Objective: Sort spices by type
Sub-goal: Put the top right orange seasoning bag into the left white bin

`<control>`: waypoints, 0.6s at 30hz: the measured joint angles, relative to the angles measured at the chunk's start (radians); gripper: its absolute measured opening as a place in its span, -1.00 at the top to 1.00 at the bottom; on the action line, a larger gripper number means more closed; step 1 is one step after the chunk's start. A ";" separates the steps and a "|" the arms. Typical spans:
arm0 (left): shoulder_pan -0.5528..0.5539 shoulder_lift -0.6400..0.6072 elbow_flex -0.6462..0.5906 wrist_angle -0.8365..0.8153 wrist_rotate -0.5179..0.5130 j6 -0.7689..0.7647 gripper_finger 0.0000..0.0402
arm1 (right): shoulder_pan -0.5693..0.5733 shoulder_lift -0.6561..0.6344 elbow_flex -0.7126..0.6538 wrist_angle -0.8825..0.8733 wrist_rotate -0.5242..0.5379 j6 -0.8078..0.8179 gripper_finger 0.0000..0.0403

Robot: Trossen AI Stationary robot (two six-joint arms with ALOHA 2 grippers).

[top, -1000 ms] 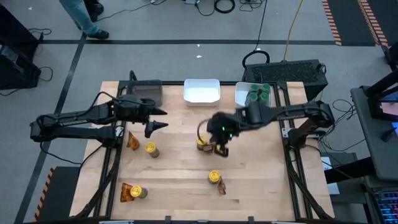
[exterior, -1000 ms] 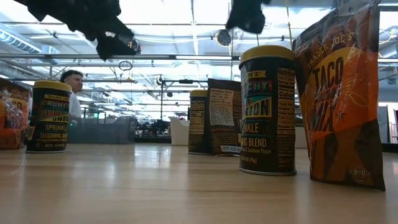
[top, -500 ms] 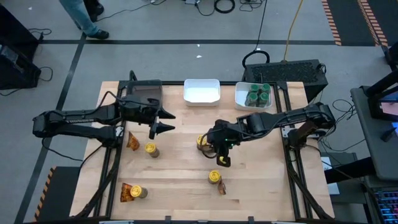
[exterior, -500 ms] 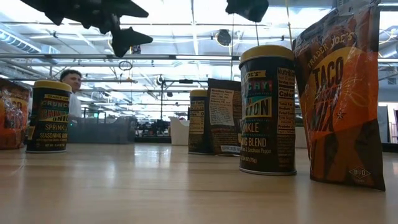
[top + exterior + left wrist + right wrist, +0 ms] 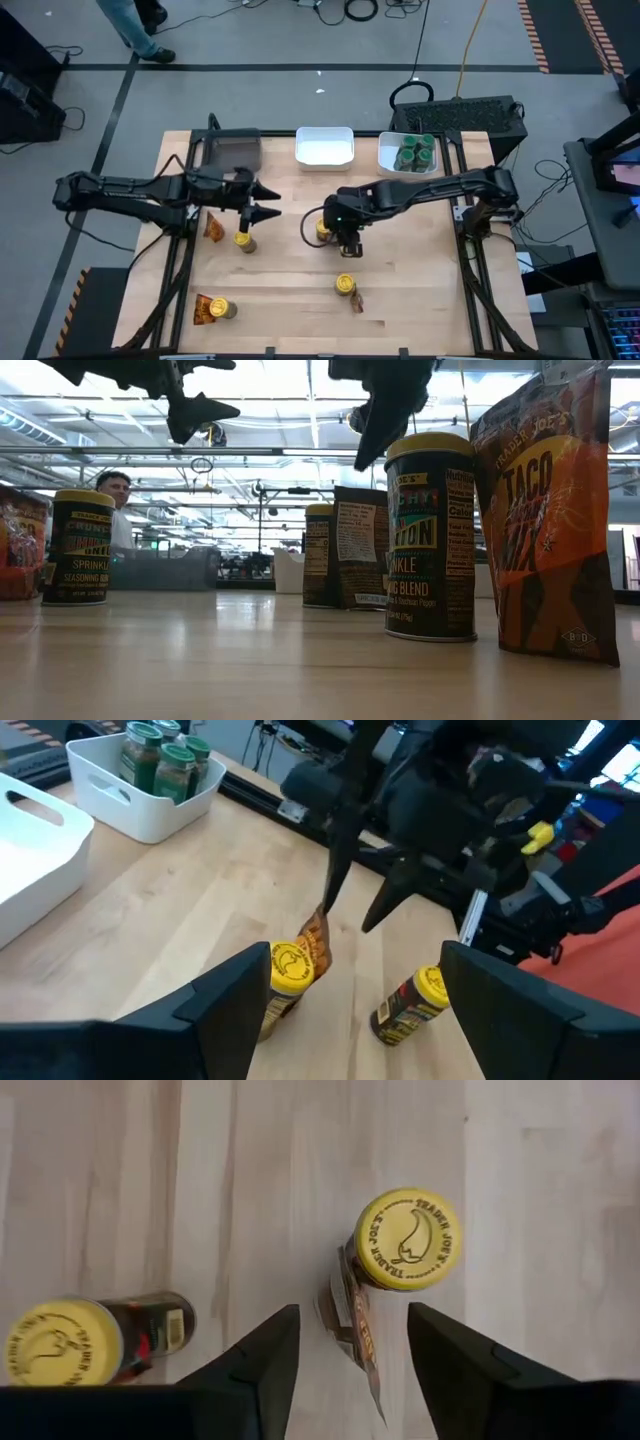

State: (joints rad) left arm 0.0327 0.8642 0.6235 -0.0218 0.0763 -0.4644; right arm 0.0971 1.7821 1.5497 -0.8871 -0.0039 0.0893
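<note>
The right tool [image 5: 343, 243] hangs fingers apart, holding nothing, above a yellow-lidded jar [image 5: 408, 1238]; left tool [image 5: 271, 200] also gapes.

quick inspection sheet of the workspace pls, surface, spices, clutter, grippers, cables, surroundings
surface: pale wooden table, bare between items
job's things: four green-lidded round jars in the white tray at the right rear; yellow-lidded round jars stand loose on the wood, some beside orange-brown foil packets
clutter: empty white rectangular tray and grey tray along the rear edge
grippers: left gripper open, above the table near a yellow-lidded jar, holding nothing; right gripper open over a central jar and packet, holding nothing
cables: yellow cable and black leads on the floor behind the table
surroundings: a person's legs on the floor at the far left; a person in the room behind in the low view
</note>
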 joint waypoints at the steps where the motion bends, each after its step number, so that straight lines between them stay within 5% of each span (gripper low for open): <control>1: -0.009 0.000 0.000 -0.005 -0.014 0.000 -0.47 | -0.004 0.009 0.000 -0.007 -0.003 -0.004 0.14; 18: -0.042 0.000 0.000 -0.171 -0.119 0.000 -0.47 | -0.015 0.148 -0.001 -0.012 -0.049 -0.046 0.15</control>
State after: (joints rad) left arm -0.0097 0.8642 0.6235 -0.1932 -0.0425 -0.4648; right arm 0.0817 1.9303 1.5486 -0.8994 -0.0532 0.0437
